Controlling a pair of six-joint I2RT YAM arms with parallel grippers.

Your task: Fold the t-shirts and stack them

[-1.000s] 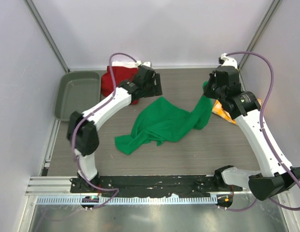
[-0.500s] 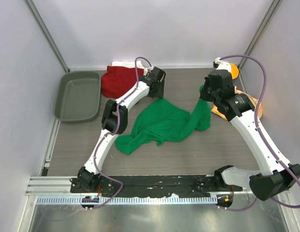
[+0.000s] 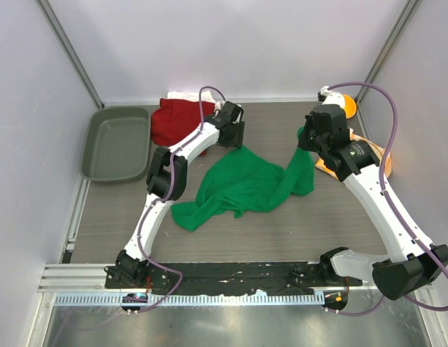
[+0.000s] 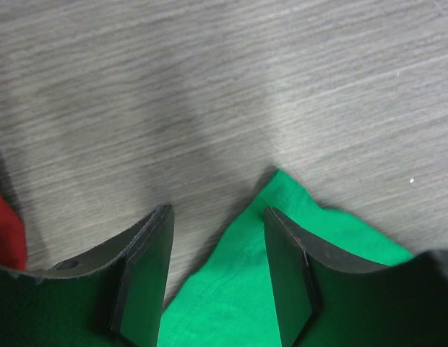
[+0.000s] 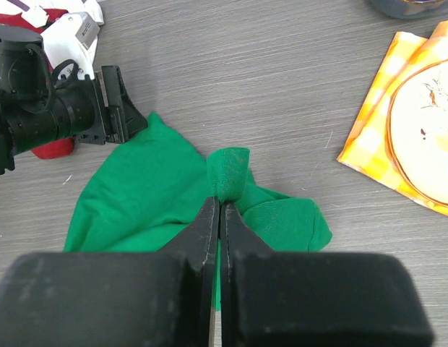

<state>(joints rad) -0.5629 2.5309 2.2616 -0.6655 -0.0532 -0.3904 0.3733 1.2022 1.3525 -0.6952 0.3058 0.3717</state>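
Observation:
The bright green t-shirt point(image 3: 246, 182) lies crumpled in the middle of the table. My right gripper point(image 3: 306, 137) is shut on a fold of it point(image 5: 230, 173) and holds that part lifted off the table. My left gripper point(image 3: 233, 141) is open and low over the shirt's far corner point(image 4: 278, 217), which lies between its fingers point(image 4: 148, 267). The dark red t-shirt point(image 3: 173, 119) is bunched at the back, left of the left gripper. A bit of white cloth point(image 3: 182, 95) shows behind it.
A grey-green tray point(image 3: 117, 141) stands at the back left. An orange-yellow checked napkin point(image 5: 386, 123) with a plate point(image 5: 426, 116) lies at the back right, close to my right arm. An orange object point(image 3: 348, 105) sits in the back right corner.
My left arm has moved its gripper down to the green shirt's far corner. My right gripper still holds the lifted fold and has shifted slightly left.

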